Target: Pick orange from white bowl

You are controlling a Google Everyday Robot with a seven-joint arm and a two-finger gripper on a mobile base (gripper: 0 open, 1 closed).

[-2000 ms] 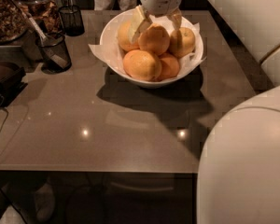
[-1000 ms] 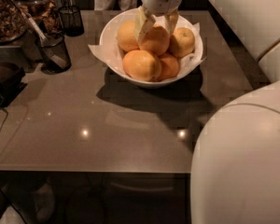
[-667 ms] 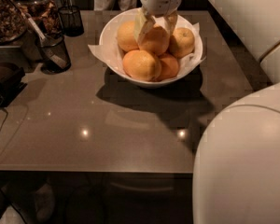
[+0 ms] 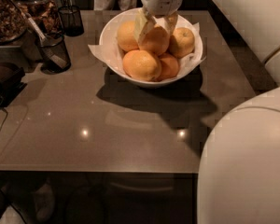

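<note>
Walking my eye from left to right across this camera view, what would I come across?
Glass jar → dark mesh cup → white bowl, where the pincer grips the top orange → robot's white body.

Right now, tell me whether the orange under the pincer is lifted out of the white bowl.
No. The orange rests among the other oranges inside the white bowl, with the pincer down over it.

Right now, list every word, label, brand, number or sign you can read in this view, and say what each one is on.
None: no word, number, label or sign is readable anywhere in this view.
The gripper, poised over the orange in the white bowl, shows no marking.
The near mesh cup shows no text either.
</note>
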